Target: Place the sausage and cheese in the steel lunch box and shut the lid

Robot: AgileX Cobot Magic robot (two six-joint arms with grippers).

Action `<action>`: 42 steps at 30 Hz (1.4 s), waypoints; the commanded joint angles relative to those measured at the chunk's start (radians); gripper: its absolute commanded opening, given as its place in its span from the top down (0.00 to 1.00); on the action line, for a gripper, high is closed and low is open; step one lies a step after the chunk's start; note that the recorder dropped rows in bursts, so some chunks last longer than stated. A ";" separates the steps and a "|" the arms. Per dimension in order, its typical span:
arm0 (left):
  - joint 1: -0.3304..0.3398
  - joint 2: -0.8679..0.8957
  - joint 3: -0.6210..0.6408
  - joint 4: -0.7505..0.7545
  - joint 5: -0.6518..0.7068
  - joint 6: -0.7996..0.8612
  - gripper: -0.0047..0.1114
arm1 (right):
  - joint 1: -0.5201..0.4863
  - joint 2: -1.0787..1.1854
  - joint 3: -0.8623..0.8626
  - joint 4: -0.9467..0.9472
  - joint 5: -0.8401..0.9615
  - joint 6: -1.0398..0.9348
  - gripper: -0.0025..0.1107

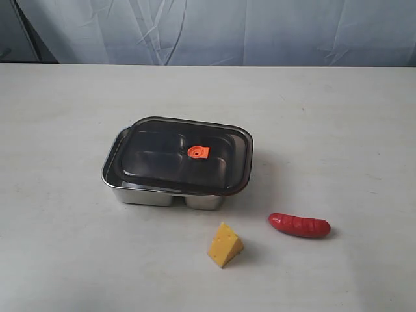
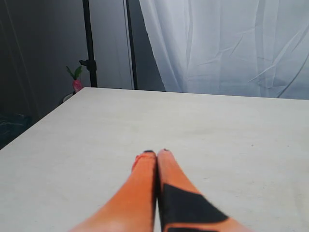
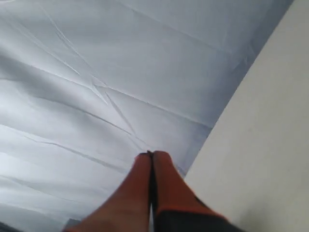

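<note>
The steel lunch box [image 1: 130, 193] stands mid-table in the exterior view, with the dark translucent lid [image 1: 156, 156] lying on top of it, its orange valve tab [image 1: 198, 152] showing. The yellow cheese [image 1: 225, 245] wedge sits on the table in front of the box. To its right lies the red sausage [image 1: 299, 225]. Neither arm shows in the exterior view. My left gripper [image 2: 157, 152] is shut with nothing held, over bare table. My right gripper [image 3: 151, 154] is shut and empty, pointing at the curtain beside the table edge.
A pale curtain [image 1: 214, 29] hangs behind the white table [image 1: 65, 117]. In the left wrist view a dark stand pole [image 2: 89, 43] and a small pink flower [image 2: 76, 84] sit beyond the table's far corner.
</note>
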 commanded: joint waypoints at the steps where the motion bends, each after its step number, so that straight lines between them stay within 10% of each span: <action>1: -0.007 -0.006 0.003 0.000 -0.006 0.000 0.96 | -0.007 0.000 -0.031 0.190 0.187 -0.113 0.98; 7: -0.007 -0.006 0.003 0.000 -0.006 0.000 0.96 | -0.007 0.027 -0.267 0.422 0.462 -0.902 0.98; 24: -0.007 -0.006 0.003 0.000 -0.006 0.000 0.96 | -0.007 1.264 -0.593 0.526 0.768 -1.319 0.98; 42: -0.007 -0.006 0.003 0.000 -0.006 0.000 0.96 | 0.175 1.682 -0.679 0.820 0.696 -1.390 0.98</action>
